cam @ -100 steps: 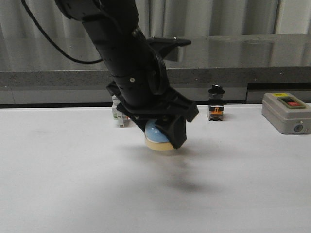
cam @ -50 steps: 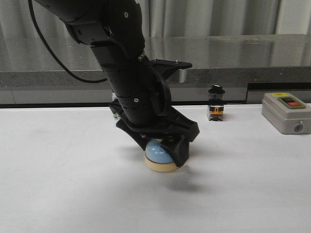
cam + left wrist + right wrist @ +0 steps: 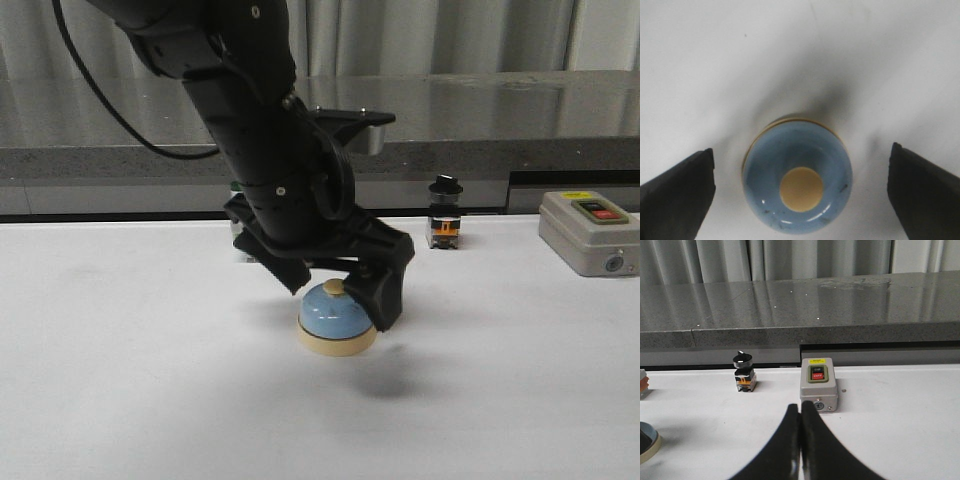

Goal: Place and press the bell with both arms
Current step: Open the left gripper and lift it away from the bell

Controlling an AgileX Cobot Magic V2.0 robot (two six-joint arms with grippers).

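The light-blue bell (image 3: 336, 318) with cream base and cream button stands upright on the white table (image 3: 140, 390), near the middle. My left gripper (image 3: 340, 285) hangs just above it, open, one finger on each side, not touching. In the left wrist view the bell (image 3: 798, 182) sits between the two black fingers (image 3: 677, 192) with clear gaps. My right gripper (image 3: 800, 412) is shut and empty, well above the table; it is out of the front view. A sliver of the bell (image 3: 647, 440) shows at the edge of the right wrist view.
A grey switch box (image 3: 590, 232) with red and green buttons stands at the back right, also in the right wrist view (image 3: 818, 384). A black-knob selector switch (image 3: 444, 213) stands behind the bell. A small white part (image 3: 243, 240) is half hidden behind the left arm. A grey counter edge (image 3: 500, 160) runs behind.
My left gripper lowered the bell to the table, then opened and let it go. Its fingers now stand apart and slightly higher; the bell rests upright on its own.
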